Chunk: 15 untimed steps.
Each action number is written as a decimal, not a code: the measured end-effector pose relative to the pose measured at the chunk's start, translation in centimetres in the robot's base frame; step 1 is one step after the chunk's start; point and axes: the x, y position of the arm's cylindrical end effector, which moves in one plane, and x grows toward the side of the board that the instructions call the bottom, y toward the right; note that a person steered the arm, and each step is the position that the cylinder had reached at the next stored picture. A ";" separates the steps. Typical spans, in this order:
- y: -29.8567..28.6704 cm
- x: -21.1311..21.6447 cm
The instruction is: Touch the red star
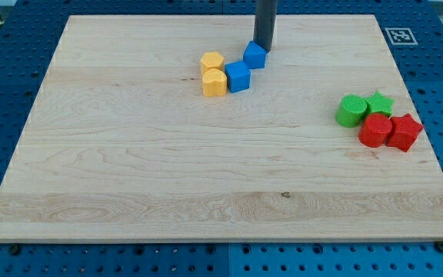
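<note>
The red star (405,131) lies at the view's right, touching a red round block (374,129) on its left. My tip (263,48) is near the view's top centre, just above and to the right of a small blue block (254,55), touching or almost touching it. The tip is far from the red star, up and to the left of it.
A green round block (351,111) and a green star (379,103) sit just above the red pair. A larger blue block (238,77) and two yellow blocks (211,61) (214,82) cluster left of and below the tip. The wooden board (129,169) rests on a blue perforated table.
</note>
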 end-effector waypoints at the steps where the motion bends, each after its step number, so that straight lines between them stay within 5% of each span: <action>1: -1.9 0.3; 9: -2.0 2.6; 15: 28.1 3.9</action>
